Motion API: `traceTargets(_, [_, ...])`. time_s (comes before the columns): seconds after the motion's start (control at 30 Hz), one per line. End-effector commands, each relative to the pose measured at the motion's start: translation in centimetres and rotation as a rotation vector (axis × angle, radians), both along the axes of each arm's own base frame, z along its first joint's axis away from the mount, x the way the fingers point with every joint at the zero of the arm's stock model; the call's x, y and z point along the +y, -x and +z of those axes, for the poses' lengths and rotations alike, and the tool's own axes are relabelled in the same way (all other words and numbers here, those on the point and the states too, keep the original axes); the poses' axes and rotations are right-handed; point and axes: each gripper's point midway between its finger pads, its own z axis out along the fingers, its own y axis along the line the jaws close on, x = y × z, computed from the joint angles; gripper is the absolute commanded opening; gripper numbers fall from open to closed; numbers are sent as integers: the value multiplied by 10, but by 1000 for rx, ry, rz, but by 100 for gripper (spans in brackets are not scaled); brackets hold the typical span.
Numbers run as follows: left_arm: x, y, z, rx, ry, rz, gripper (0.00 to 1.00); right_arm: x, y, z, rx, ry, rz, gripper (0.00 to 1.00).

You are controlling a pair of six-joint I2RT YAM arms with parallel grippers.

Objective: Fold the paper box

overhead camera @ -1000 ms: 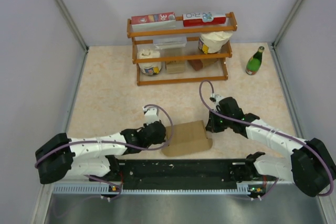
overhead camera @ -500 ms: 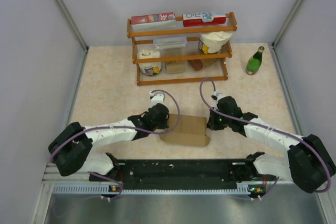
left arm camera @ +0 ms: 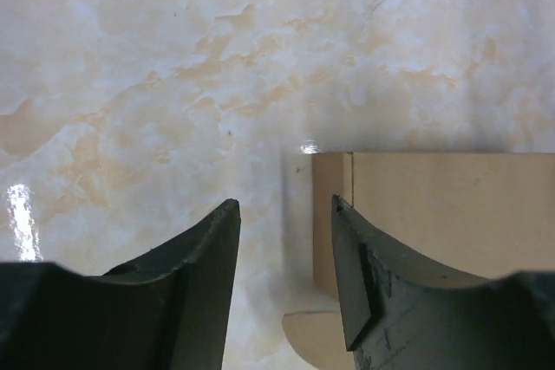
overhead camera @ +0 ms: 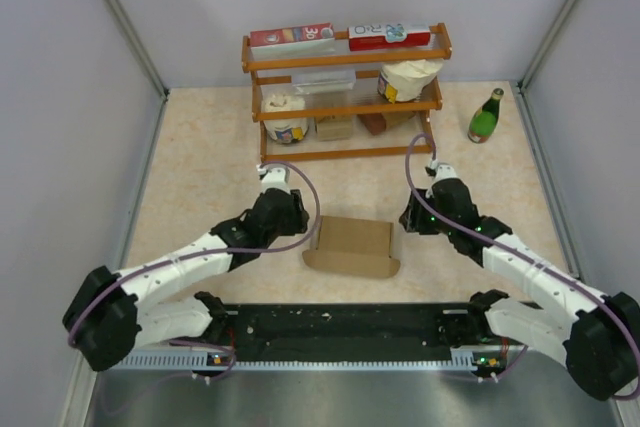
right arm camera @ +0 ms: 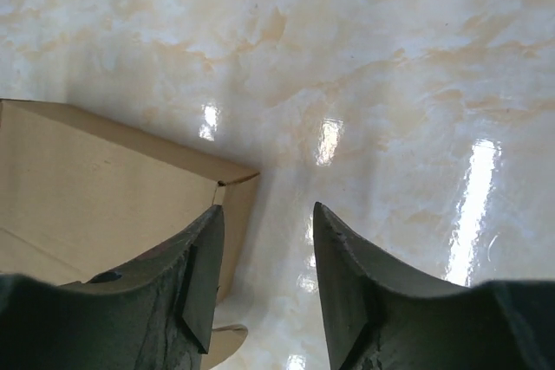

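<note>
The paper box [overhead camera: 350,245] is plain brown cardboard, folded into a low rectangular shape, and it lies on the table between the two arms. A rounded tab sticks out along its near edge. My left gripper [overhead camera: 292,219] hovers just off the box's left end, open, with only tabletop between its fingers. In the left wrist view the gripper [left arm camera: 282,210] frames the box's corner [left arm camera: 434,214]. My right gripper [overhead camera: 415,217] stands off the right end, also open and empty. The right wrist view shows that gripper [right arm camera: 264,214] beside the box's right corner [right arm camera: 104,179].
A wooden shelf rack [overhead camera: 345,97] at the back holds red-and-white cartons, paper rolls and small boxes. A green bottle [overhead camera: 486,117] stands at the back right. A black rail [overhead camera: 345,325] runs along the near edge. Grey walls close in both sides.
Both grippers have opened and let go of the box's ends. Both have drawn back toward the rear, and the box now rests flat on the table by itself.
</note>
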Motion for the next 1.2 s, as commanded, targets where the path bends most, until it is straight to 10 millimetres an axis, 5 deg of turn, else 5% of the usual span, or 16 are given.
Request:
traceTargets(0.0, [-2,18,21,-25,82,-68,60,-7,3,21,-64,-34,-28,48])
traceTargets(0.1, [-3,31,20,-63,132,-118,74,2,11,24,-101,-140,-16,62])
traceTargets(0.23, [2,35,20,-81,147,-115,78,-6,6,30,-145,-155,-84,84])
traceTargets(0.5, [2,31,22,-67,135,-94,79,-12,-13,55,-153,-145,-189,86])
traceTargets(0.67, [4,30,27,-91,143,-89,81,-14,-18,55,-241,-94,-125,98])
traceTargets(0.87, [8,30,31,-118,133,-92,82,-14,-25,69,-288,-163,-186,86])
traceTargets(0.97, [5,34,31,-114,134,-128,80,-7,-21,65,-216,-152,-146,99])
traceTargets(1.17, [-4,44,30,-123,180,-201,79,-10,-12,49,-162,-185,-195,99])
